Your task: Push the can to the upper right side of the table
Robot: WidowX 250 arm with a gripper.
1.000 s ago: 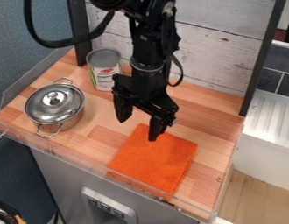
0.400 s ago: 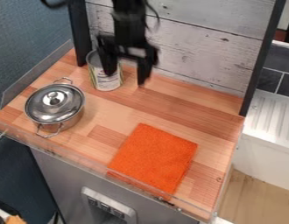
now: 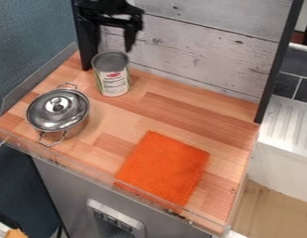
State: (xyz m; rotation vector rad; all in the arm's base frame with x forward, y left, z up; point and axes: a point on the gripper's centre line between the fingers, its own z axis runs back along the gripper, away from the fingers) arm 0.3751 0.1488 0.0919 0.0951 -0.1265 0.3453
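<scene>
While holding the gripper (image 3: 111, 45) spread and empty, high beyond the pot (image 3: 58, 110), has the can (image 3: 113, 80) upright behind the pot and to its right. Has a plank wall (image 3: 199, 58) farther beyond the pot, an orange cloth (image 3: 162, 167) (lying flat) nearer and to its right.

and here on the table (image 3: 199, 114), the can (image 3: 112, 79) is standing at the back left, just beside the post (image 3: 86, 37), with the wall (image 3: 199, 56) rising behind. the pot (image 3: 78, 122) is sitting in front of the can and further left, apart from it, and the lid (image 3: 41, 111) is resting on top. over to the right of the pot and nearer the front, the cloth (image 3: 162, 167) is lying flat, well apart from the can. beyond the table's right edge, the drainboard (image 3: 290, 123) is running alongside.
</scene>
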